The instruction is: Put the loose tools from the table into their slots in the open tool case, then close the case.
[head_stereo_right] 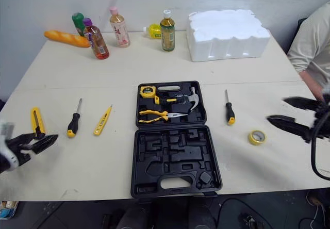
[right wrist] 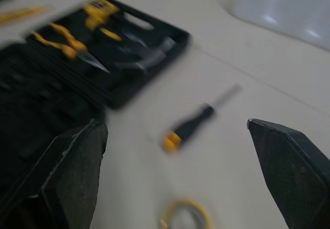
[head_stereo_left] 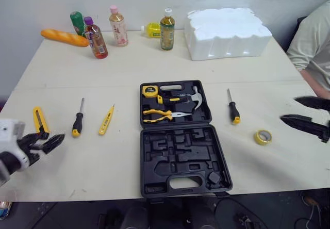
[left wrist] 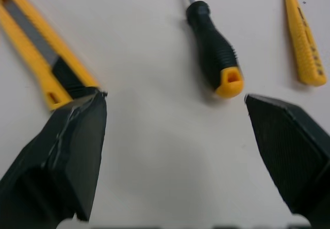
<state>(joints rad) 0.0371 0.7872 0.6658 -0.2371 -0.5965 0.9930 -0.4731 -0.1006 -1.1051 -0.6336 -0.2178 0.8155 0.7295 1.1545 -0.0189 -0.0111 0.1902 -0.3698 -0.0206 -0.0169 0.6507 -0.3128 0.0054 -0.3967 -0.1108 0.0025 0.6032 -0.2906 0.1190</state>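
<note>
The open black tool case point(head_stereo_left: 178, 136) lies mid-table, its far half holding a tape measure point(head_stereo_left: 150, 90), a hammer point(head_stereo_left: 192, 98) and pliers point(head_stereo_left: 161, 115). To its left lie a yellow utility knife point(head_stereo_left: 40, 120), a black-handled screwdriver point(head_stereo_left: 78, 119) and a yellow tester pen point(head_stereo_left: 106, 119). On the case's right are another screwdriver point(head_stereo_left: 233, 108) and a yellow tape roll point(head_stereo_left: 263, 136). My left gripper point(head_stereo_left: 45, 142) hangs open just in front of the knife, holding nothing. My right gripper point(head_stereo_left: 304, 113) is open above the table, right of the tape roll.
At the table's far edge stand several bottles point(head_stereo_left: 117, 27), a bread loaf point(head_stereo_left: 64, 37) and a white foam block point(head_stereo_left: 227, 32). A person's arm point(head_stereo_left: 312, 48) reaches in at the far right.
</note>
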